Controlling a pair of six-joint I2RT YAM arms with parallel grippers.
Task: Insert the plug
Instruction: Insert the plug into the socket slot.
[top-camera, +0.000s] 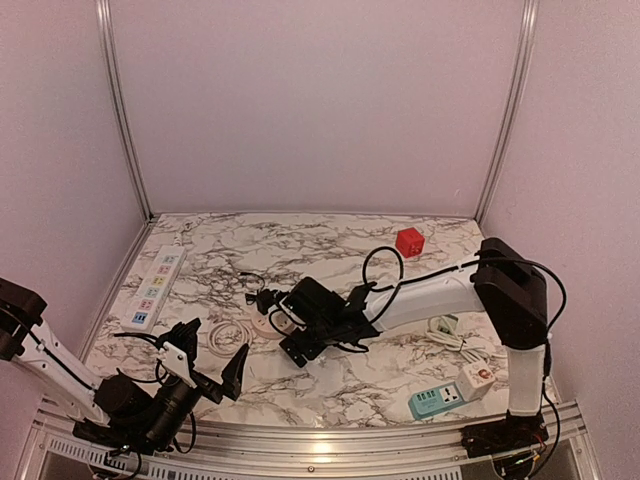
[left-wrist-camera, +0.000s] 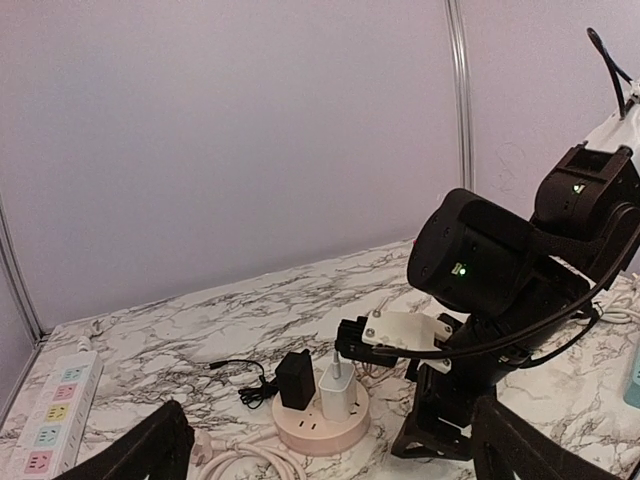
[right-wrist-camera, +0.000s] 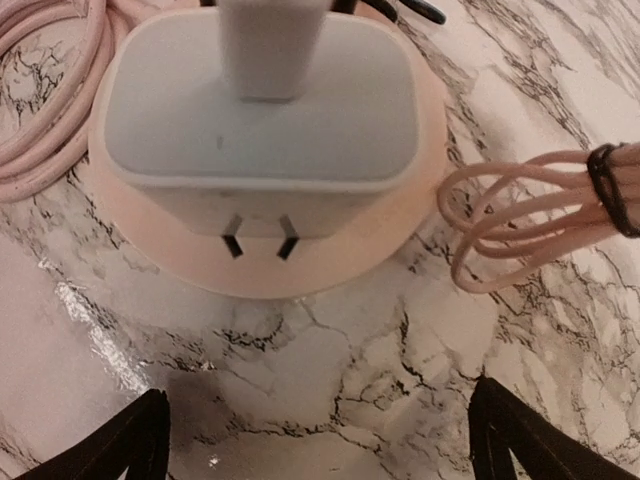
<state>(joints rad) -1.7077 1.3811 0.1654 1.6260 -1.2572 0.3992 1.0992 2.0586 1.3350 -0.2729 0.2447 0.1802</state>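
The white block-shaped charger plug (right-wrist-camera: 260, 110) is seen standing on the round pink power socket (right-wrist-camera: 405, 215), with 2 metal prongs partly exposed at its base. The right gripper (right-wrist-camera: 325, 445) is spread wide, nothing clamped. A black adapter (left-wrist-camera: 295, 378) is seated beside the plug. The left gripper (top-camera: 212, 350) is held apart too, low over the marble table (top-camera: 350, 385), well away from the socket.

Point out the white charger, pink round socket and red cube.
white charger (left-wrist-camera: 338, 393): left wrist view, front face.
pink round socket (left-wrist-camera: 320, 440): left wrist view, side wall.
red cube (top-camera: 409, 242): top view, top face.
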